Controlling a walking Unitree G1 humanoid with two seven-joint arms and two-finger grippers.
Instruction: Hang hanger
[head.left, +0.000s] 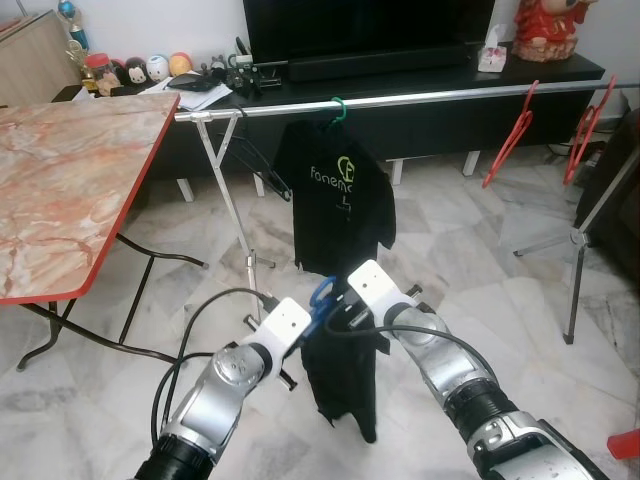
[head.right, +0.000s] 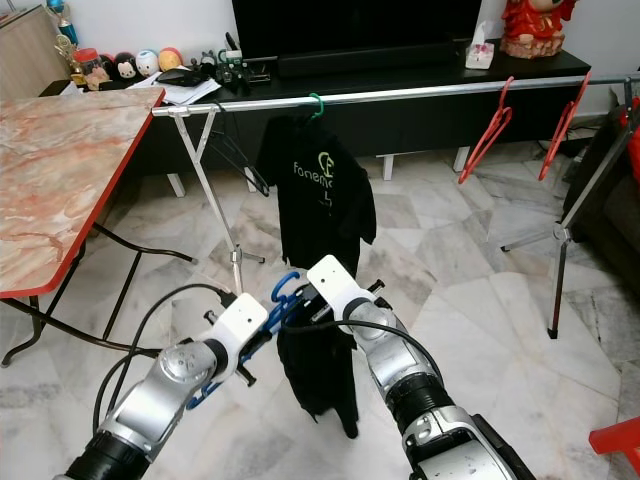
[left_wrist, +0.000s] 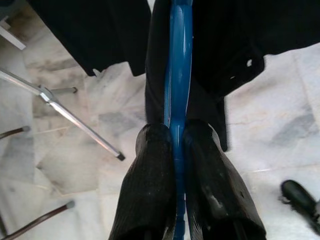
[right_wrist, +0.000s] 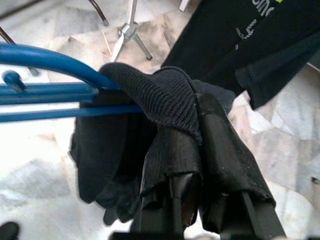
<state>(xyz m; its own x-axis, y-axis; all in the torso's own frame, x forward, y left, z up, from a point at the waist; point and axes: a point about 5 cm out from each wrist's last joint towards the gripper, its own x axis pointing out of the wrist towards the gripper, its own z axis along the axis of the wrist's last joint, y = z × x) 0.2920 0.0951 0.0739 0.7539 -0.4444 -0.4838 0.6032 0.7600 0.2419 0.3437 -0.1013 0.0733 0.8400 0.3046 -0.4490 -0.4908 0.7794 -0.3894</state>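
I hold a blue hanger (head.left: 321, 298) with a black garment (head.left: 343, 380) draped from it, low in front of me. My left gripper (left_wrist: 177, 150) is shut on the blue hanger's bar. My right gripper (right_wrist: 192, 125) is shut on the black garment's ribbed collar (right_wrist: 160, 97) where it wraps the hanger (right_wrist: 50, 60). Beyond stands a silver clothes rail (head.left: 420, 97), with a black printed T-shirt (head.left: 335, 195) hanging on a green hanger hook (head.left: 338, 106).
Two red hangers (head.left: 510, 135) hang on the rail to the right. A marble-top folding table (head.left: 70, 170) with a red edge stands at my left. A black TV bench (head.left: 400, 75) runs behind the rail. A rack leg (head.left: 575, 260) stands right.
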